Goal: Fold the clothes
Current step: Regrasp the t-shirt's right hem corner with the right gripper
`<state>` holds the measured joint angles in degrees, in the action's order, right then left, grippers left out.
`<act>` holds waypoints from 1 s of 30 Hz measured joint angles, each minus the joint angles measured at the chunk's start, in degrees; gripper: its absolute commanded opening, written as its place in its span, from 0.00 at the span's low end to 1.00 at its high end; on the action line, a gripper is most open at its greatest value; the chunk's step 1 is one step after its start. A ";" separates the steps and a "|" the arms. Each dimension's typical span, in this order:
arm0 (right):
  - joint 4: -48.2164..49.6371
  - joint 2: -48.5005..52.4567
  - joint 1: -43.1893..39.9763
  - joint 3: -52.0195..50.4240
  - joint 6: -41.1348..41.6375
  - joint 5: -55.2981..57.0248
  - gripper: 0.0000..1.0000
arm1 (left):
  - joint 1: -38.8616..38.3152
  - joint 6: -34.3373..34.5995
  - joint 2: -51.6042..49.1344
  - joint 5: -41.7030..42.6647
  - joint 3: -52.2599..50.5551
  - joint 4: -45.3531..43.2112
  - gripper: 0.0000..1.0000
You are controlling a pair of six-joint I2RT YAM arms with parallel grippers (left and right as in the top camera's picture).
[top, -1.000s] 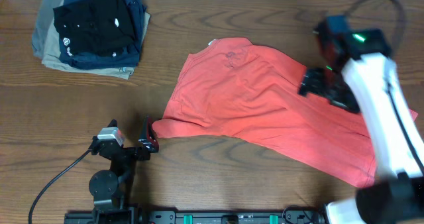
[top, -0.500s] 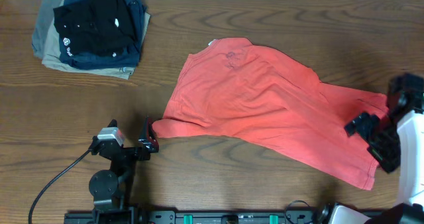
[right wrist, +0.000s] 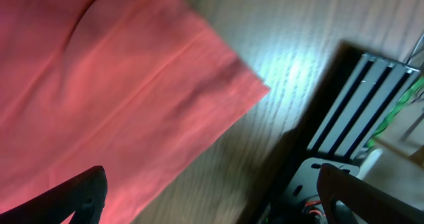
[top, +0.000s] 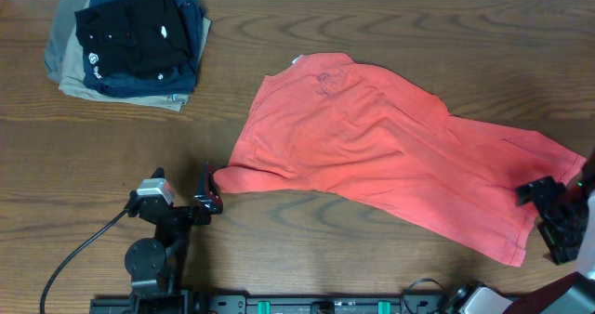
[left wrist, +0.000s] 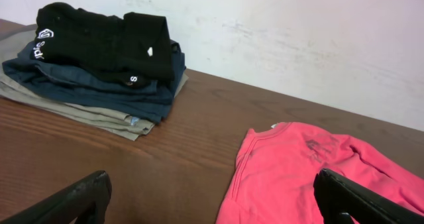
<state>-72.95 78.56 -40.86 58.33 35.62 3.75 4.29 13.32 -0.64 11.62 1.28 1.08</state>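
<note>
Two risks stand out.

1) The T-shirt (top: 390, 156) lies skewed on the counter (top: 372, 35), with its collar far-left of centre and its hem trailing to the near right. The hem corner (right wrist: 252, 88) sits close to the rig hardware (right wrist: 358, 98) at the near-right edge. A pull from that corner could drag cloth onto the hardware or off the counter.

2) The cloth is rumpled, with ridges running across the middle. Folding over them would likely lock in creases and give an uneven edge. A pinch at the doubled-over near-left sleeve area may catch only one layer, so the fold comes up crooked. A faded chest print shows from above, so the front appears to be face up.

The folded stack (top: 125, 40) is far left and well apart from the shirt, so it's a low collision concern.

- **Left arm:** tucked low at the near edge, left of centre. The left claw (top: 212, 191) is spread wide and empty, just beside the shirt's near-left edge; contact can't be told. Its wrist view looks level across the counter toward the stack and collar.
- **Right arm:** mostly out of frame at the near right. The right claw (top: 548, 223) is spread wide with nothing in it, beside the hem and angled down over the corner.
</note>
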 measured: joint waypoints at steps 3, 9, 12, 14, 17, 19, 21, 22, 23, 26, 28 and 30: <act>1.40 0.00 -4.04 -1.38 0.13 -0.57 0.99 | 0.00 0.00 0.02 0.00 0.00 0.00 0.98; 6.67 -0.04 -9.79 -6.40 0.20 -2.10 0.99 | 0.00 0.00 0.02 0.02 0.00 0.00 0.98; 9.84 -0.11 -10.95 -9.09 0.31 -3.08 0.99 | 0.00 0.00 0.02 0.00 0.00 0.00 0.98; 12.55 -0.13 -11.21 -10.99 0.37 -3.63 0.99 | 0.00 0.00 0.00 0.00 0.00 0.00 0.98; 14.36 -0.13 -11.19 -13.33 1.22 -4.09 0.99 | 0.00 0.00 0.00 0.00 0.00 0.02 0.98; 15.63 -0.20 -11.19 -15.61 2.40 -4.22 0.99 | 0.00 0.00 0.00 0.00 0.00 0.00 0.98; 17.38 -0.22 -11.19 -17.55 3.23 -4.26 0.99 | 0.00 0.00 0.00 0.00 0.00 0.02 0.98; 18.53 -0.22 -11.19 -18.47 3.54 -4.26 0.99 | 0.00 0.00 0.02 0.00 0.00 0.00 0.98; 19.93 -0.22 -11.19 -19.45 3.87 -4.24 0.98 | 0.00 0.00 0.02 0.00 0.00 0.00 0.98; 22.38 -0.22 -11.21 -21.20 4.44 -4.24 0.91 | 0.00 0.00 0.00 0.00 0.00 0.00 0.98; 24.35 -0.22 -11.19 -22.21 4.79 -4.11 0.85 | 0.00 0.00 0.02 0.00 0.00 0.00 0.98; 25.94 -0.22 -11.21 -22.86 4.96 -3.98 0.83 | 0.00 0.00 0.02 0.00 0.00 0.00 0.98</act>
<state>-47.00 78.35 -52.07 35.46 40.58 -0.23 4.29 13.32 -0.62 11.62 1.28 1.08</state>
